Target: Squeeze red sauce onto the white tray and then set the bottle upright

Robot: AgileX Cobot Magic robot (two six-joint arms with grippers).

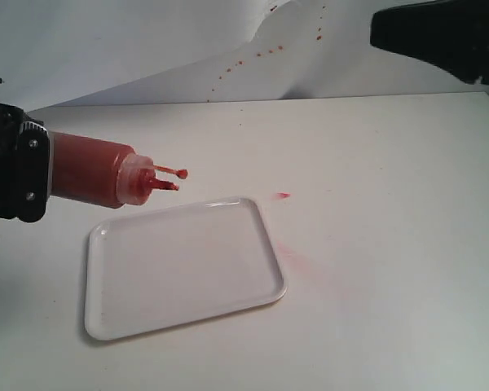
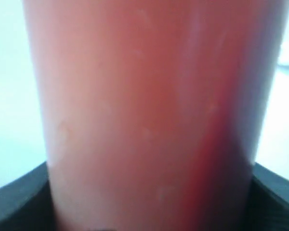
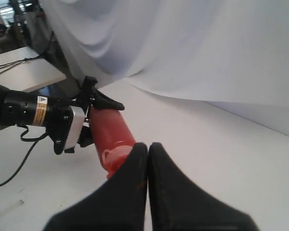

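My left gripper is shut on the bottle and holds it lying sideways above the table. The bottle's dark body of red sauce fills the left wrist view. Its red nozzle points right, over the far left corner of the white tray, with the small cap dangling beside it. I see no sauce on the tray's surface. My right gripper hangs high at the back right, shut and empty. In its wrist view the bottle shows beyond the fingertips.
A small red spot lies on the table just right of the tray's far corner. A faint pink smear runs beside the tray's right rim. Red specks dot the white backdrop.
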